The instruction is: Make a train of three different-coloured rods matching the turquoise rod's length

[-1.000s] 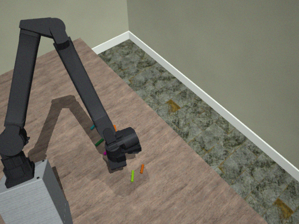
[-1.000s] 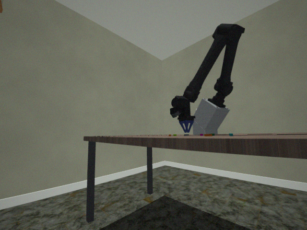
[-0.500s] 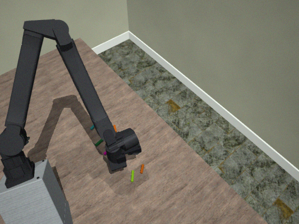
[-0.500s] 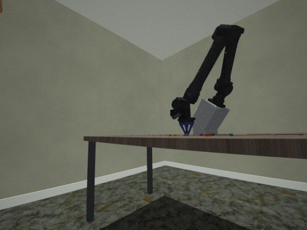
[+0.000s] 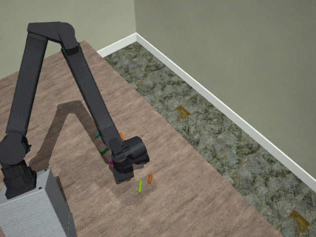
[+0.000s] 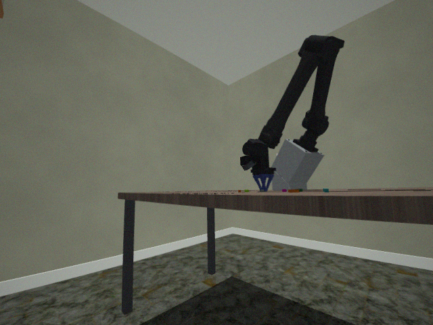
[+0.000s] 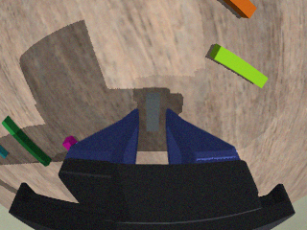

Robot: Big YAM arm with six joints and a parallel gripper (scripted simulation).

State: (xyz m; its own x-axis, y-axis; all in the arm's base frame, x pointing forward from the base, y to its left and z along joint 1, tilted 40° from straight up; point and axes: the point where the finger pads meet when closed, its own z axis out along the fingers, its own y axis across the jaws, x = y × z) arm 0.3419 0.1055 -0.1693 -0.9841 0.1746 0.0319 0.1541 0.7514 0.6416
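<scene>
The claw [image 5: 125, 175] [image 6: 262, 189] [image 7: 152, 115] is narrow but open, slim gaps showing at the grey rod's [image 6: 263, 190] [image 7: 153, 112] 2 sides. The wrist view cuts off the turquoise rod [image 5: 97, 134] [image 6: 325, 190] [image 7: 3, 151]; the top view hides the grey.

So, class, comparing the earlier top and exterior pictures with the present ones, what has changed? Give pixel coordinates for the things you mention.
The claw [image 6: 263, 190] [image 7: 152, 115] has come down, its fingers now either side of the grey rod [image 6: 262, 191] [image 7: 153, 120], not gripping it. Nothing was let go. The lime rod [image 5: 139, 186] [image 6: 246, 191] [image 7: 240, 66] and magenta rod [image 5: 110, 162] [image 6: 284, 190] [image 7: 70, 142] look unmoved.
</scene>
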